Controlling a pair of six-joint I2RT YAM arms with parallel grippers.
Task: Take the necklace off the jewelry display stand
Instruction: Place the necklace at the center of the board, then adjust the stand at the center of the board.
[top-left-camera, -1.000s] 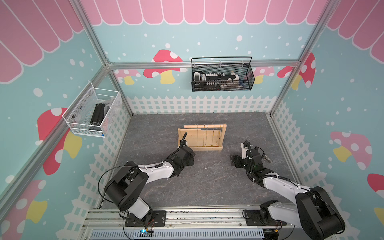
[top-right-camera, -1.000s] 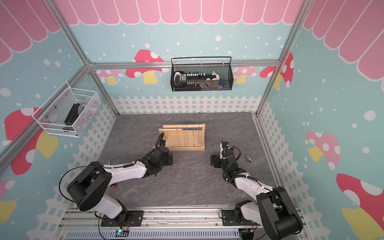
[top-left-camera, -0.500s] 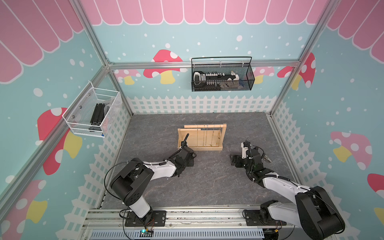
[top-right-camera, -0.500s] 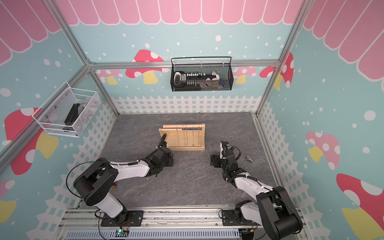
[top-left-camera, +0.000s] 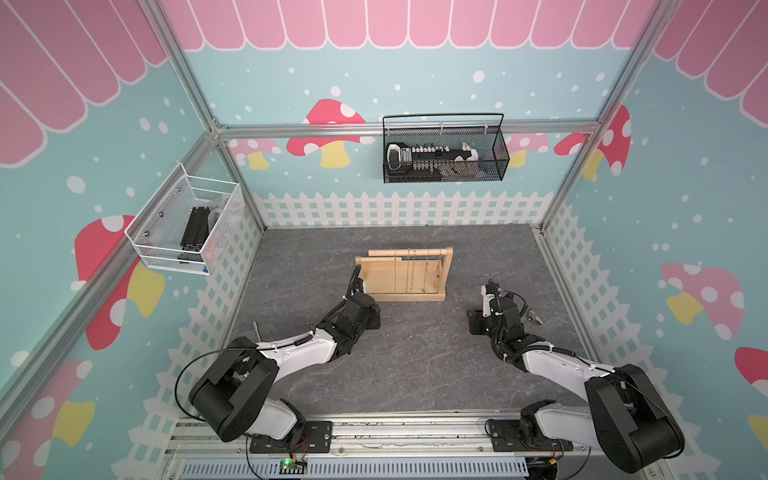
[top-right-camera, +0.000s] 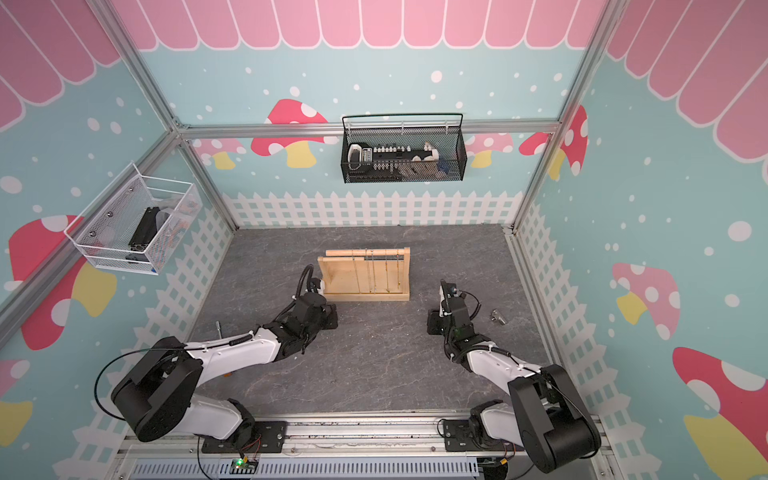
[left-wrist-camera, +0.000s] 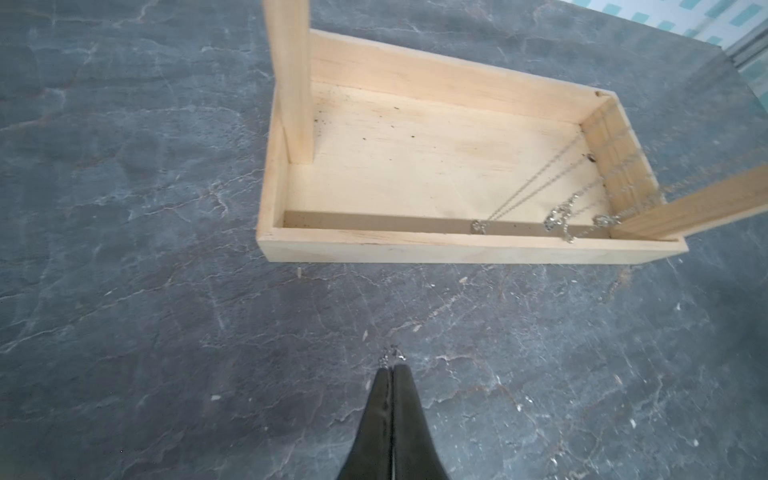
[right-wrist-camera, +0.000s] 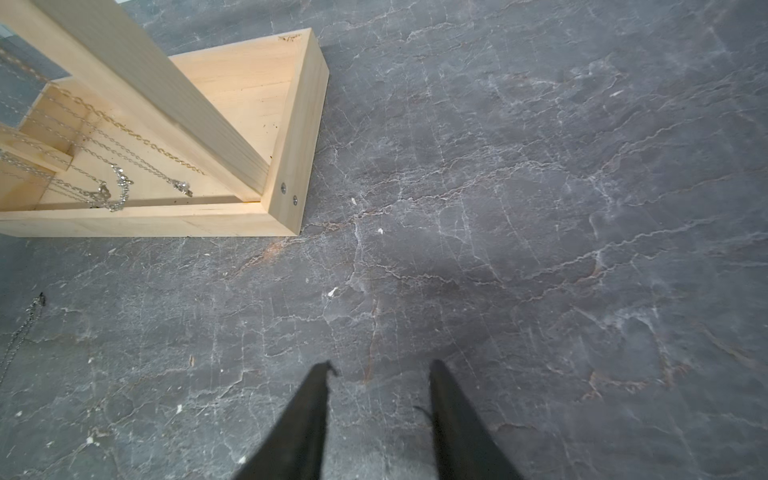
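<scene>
Left tool (left-wrist-camera: 392, 370), a pair of black tapered fingers, is pinched fully together over the dark grey marbled worktop (top-left-camera: 415, 357), and a short bit of thin silver necklace chain (left-wrist-camera: 393, 355) pokes out of its tip. Taking the rail with the arm bases as 6 o'clock, it sits just off the 7 o'clock corner of the pale wooden jewelry display stand (top-left-camera: 409, 297), not touching it. Right tool (right-wrist-camera: 380, 370) has its black fingers a modest gap apart with nothing between them, near the stand's 4 o'clock corner but clear of it. A loose length of silver chain (right-wrist-camera: 18, 336) shows at the edge of the right wrist view; whether it belongs to the pinched piece I cannot tell. At 3 o'clock from the right arm a small grey metal fitting (top-left-camera: 535, 318) lies on the worktop. Further on, the stand is upright. Several thin hanging chains (left-wrist-camera: 559, 216), among them one gold-coloured chain (right-wrist-camera: 137, 134), drop from its top rods on the 3 o'clock half, ends pooled in its base. On the far wall at 12 o'clock hangs a black wire basket (top-left-camera: 496, 166); at 10 o'clock, a white wire basket (top-left-camera: 166, 249).
</scene>
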